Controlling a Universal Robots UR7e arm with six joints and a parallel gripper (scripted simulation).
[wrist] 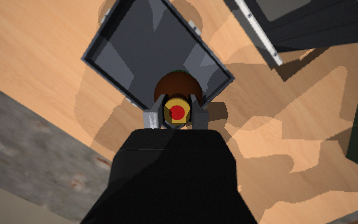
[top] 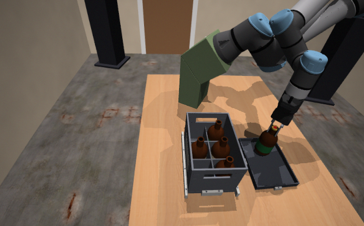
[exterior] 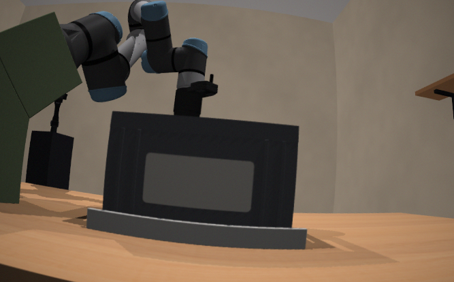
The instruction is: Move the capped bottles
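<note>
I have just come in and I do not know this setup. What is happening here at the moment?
The arm's tool is shut on the neck of a capped brown bottle with a green label, over the far end of the dark tray; whether it touches the tray floor cannot be told. Four open brown bottles stand in the grey crate beside the tray, on the wooden table.

In the exterior view the crate blocks the lower part of the hand, the capped bottle, the tray and all bottles inside it. From the wrist view the capped bottle's own cap and shoulder hide its lower part, so whether its base touches the tray cannot be told. In the top view the crate's near wall hides the lower part of the nearest open bottle, and the upper arm runs off the frame's top right corner.
</note>
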